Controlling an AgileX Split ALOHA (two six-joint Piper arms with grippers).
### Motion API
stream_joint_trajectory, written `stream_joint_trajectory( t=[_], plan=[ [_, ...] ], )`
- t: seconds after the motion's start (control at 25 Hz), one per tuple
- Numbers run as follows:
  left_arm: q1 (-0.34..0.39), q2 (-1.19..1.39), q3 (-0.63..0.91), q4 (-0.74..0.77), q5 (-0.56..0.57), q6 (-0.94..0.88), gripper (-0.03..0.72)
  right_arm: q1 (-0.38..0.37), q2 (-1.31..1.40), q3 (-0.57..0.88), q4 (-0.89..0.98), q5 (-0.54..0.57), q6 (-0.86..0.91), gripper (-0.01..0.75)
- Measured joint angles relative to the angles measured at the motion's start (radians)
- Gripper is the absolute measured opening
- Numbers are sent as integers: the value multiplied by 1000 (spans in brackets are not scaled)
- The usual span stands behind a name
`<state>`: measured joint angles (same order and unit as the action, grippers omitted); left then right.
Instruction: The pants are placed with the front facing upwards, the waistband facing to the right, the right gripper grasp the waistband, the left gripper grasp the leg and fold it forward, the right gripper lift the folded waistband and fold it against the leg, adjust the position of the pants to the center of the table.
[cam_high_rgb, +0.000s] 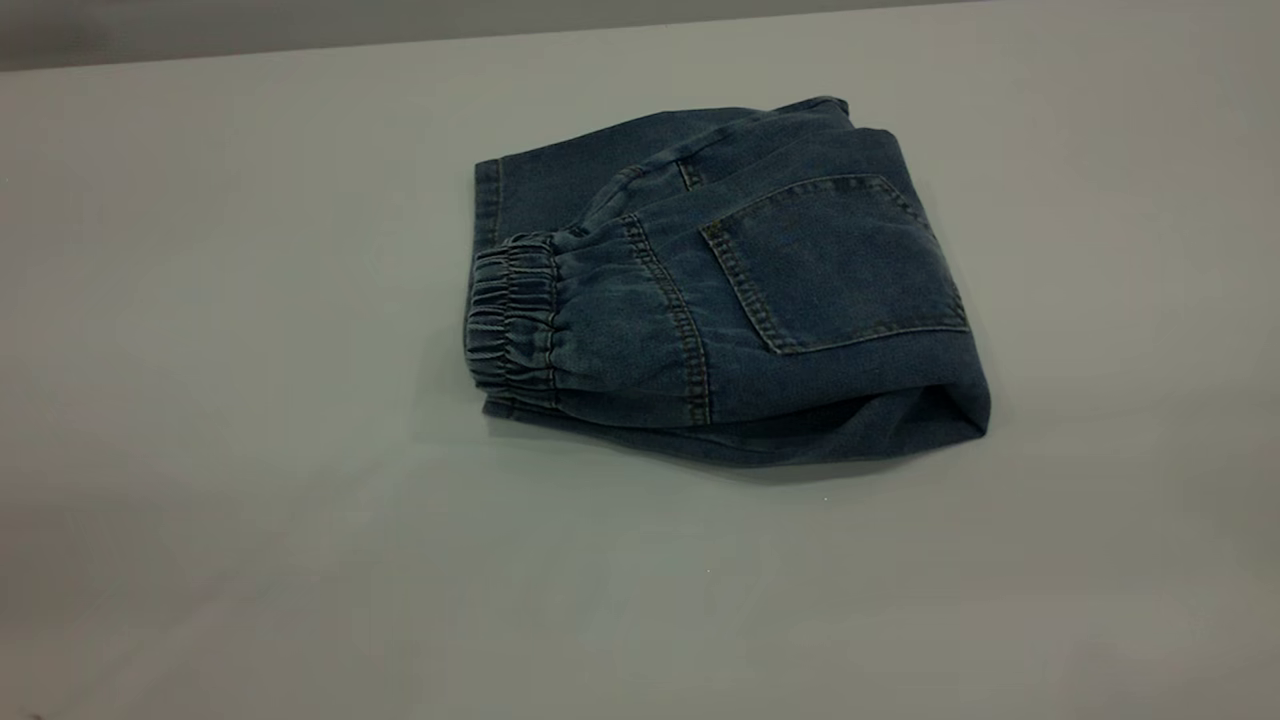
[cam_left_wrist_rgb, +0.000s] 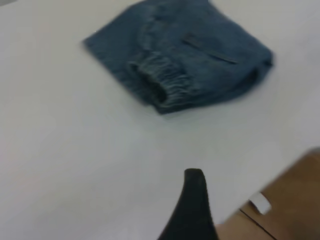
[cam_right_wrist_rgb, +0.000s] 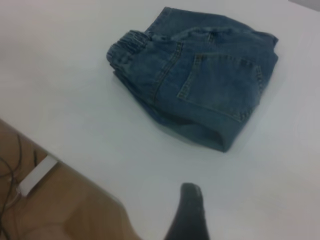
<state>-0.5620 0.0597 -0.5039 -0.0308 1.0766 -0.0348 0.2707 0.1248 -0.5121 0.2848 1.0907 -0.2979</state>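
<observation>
The pants (cam_high_rgb: 760, 300) lie folded into a compact blue denim bundle on the white table (cam_high_rgb: 250, 400), a patch pocket facing up. The ruched waistband (cam_high_rgb: 512, 320) is at the bundle's left end in the exterior view. Neither gripper appears in the exterior view. In the left wrist view a black part of my left gripper (cam_left_wrist_rgb: 194, 200) is over bare table near its edge, well apart from the pants (cam_left_wrist_rgb: 185, 50) and waistband (cam_left_wrist_rgb: 167, 82). In the right wrist view a black part of my right gripper (cam_right_wrist_rgb: 191, 210) likewise hangs clear of the pants (cam_right_wrist_rgb: 200, 85) and waistband (cam_right_wrist_rgb: 125, 47).
Brown floor (cam_left_wrist_rgb: 290, 200) shows past the table's edge in the left wrist view, with a small white piece (cam_left_wrist_rgb: 260, 202) at that edge. The right wrist view shows floor (cam_right_wrist_rgb: 60, 210), a white block (cam_right_wrist_rgb: 37, 175) and dark cables (cam_right_wrist_rgb: 10, 170). The table's far edge (cam_high_rgb: 500, 40) runs behind the pants.
</observation>
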Motion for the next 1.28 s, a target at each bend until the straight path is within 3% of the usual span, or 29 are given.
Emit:
stream_joint_trajectory(
  t=[0.32, 0.52, 0.8, 1.04, 1.28],
  plan=[
    [438, -2, 0, 1, 0, 0, 557, -159, -123, 0, 6, 2, 0, 518],
    [617, -48, 0, 1, 0, 0, 557, -194, -126, 0, 7, 3, 0, 518],
    [639, -61, 0, 1, 1, 0, 557, -224, -125, 0, 7, 2, 0, 518],
    [578, -60, 0, 1, 1, 0, 557, -224, -125, 0, 9, 2, 0, 518],
    [576, -60, 0, 1, 1, 0, 557, -223, -125, 0, 8, 2, 0, 518]
  ],
)
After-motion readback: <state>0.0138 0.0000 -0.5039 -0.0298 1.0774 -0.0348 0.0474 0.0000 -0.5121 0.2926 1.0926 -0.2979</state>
